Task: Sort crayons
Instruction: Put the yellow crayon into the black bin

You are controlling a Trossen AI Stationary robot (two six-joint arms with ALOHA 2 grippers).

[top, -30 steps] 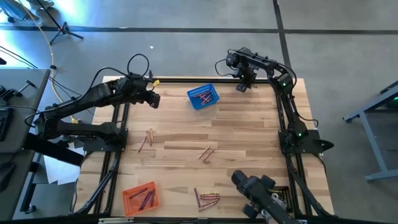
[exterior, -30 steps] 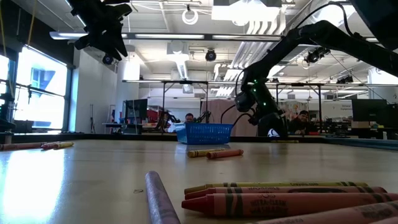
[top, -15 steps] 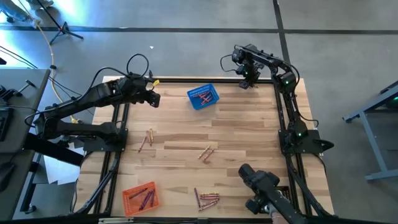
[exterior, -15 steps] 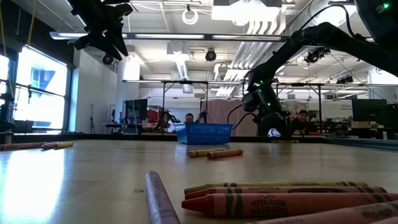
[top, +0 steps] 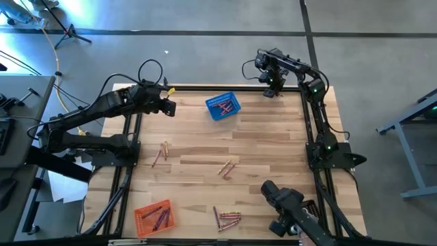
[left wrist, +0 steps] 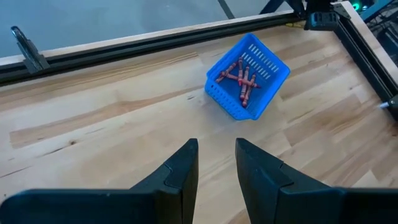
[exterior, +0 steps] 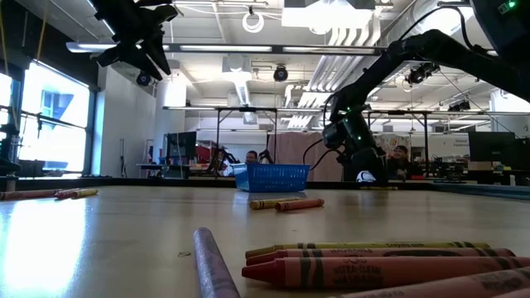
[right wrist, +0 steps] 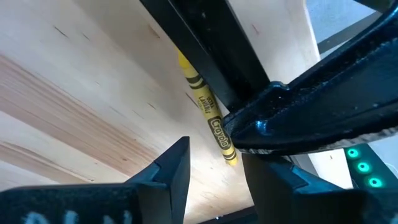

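Crayons lie loose on the wooden table: three at the left, a pair [top: 227,167] in the middle and a cluster [top: 226,219] at the near edge. A blue basket [top: 223,106] at the far side holds red crayons [left wrist: 242,78]. An orange basket [top: 153,216] at the near left holds more. My right gripper [right wrist: 214,180] is open, low over the far right corner. Its fingers stand on either side of one end of a yellow crayon [right wrist: 204,106], which lies along the black frame rail. My left gripper [left wrist: 216,162] hangs open, high over the far left.
The black frame rail [right wrist: 205,50] runs right beside the yellow crayon at the table's edge. A dark device [top: 283,205] stands over the near right corner. Bare wood lies between the crayon groups. People sit in the room beyond the table [exterior: 252,157].
My right gripper has shifted a little toward the table's far right corner and then stopped, still open. The dark device at the near right has shifted slightly toward the right edge.
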